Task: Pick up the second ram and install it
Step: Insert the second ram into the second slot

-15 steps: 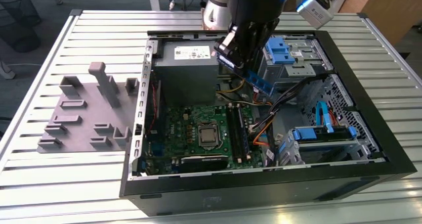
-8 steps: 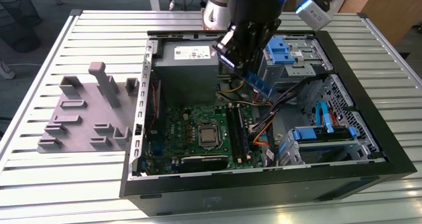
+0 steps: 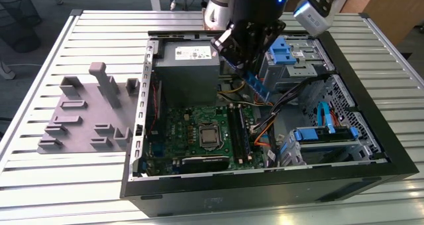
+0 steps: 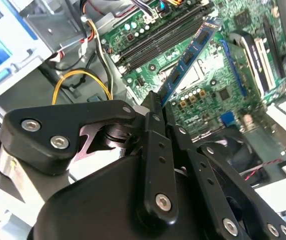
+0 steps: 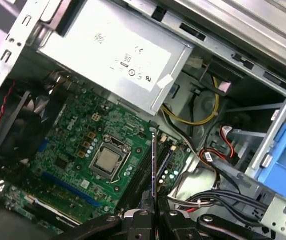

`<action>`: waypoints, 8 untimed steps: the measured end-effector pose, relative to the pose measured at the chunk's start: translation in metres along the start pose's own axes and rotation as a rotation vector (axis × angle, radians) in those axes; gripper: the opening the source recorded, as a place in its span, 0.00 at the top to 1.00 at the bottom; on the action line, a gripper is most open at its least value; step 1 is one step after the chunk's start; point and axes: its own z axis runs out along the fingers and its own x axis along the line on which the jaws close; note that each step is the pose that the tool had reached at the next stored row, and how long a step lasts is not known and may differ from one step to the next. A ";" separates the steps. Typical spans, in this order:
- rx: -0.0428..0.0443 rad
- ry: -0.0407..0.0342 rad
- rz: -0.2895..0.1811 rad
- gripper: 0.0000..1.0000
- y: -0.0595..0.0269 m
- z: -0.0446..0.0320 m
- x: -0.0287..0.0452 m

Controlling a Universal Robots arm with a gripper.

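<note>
Clenched on the second ram (image 4: 187,57), taken near the middle of its length, with both ends of the stick reaching out past the jaws, tilted and free in the air. Held over the open computer case (image 3: 265,192), with the motherboard (image 5: 77,150) beneath the jaws and the long black memory slots (image 4: 158,37) just beyond one tip of the stick, apart from it. Power supply (image 3: 188,61) off to one side of the jaws; grey holder tray (image 3: 86,118) well away from them, out on the slatted tabletop (image 3: 93,31). Probably light and stiff, yet thin and brittle under any bend or twist. Smooth-faced, so likely to slide in a weak pinch. Best taken on bare board at the ends or along the upper long edge, clear of the black chips and the contact edge. Unforgiving of skewed or uneven pressure.
</note>
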 end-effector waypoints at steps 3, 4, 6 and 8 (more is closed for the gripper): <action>0.0008 0.0000 0.052 0.86 0.0000 0.0003 0.0000; 0.0010 -0.0001 0.069 0.86 0.0000 0.0005 0.0000; 0.0016 0.0000 0.104 0.86 0.0000 0.0007 0.0000; 0.0021 0.0000 0.137 0.86 0.0001 0.0009 0.0000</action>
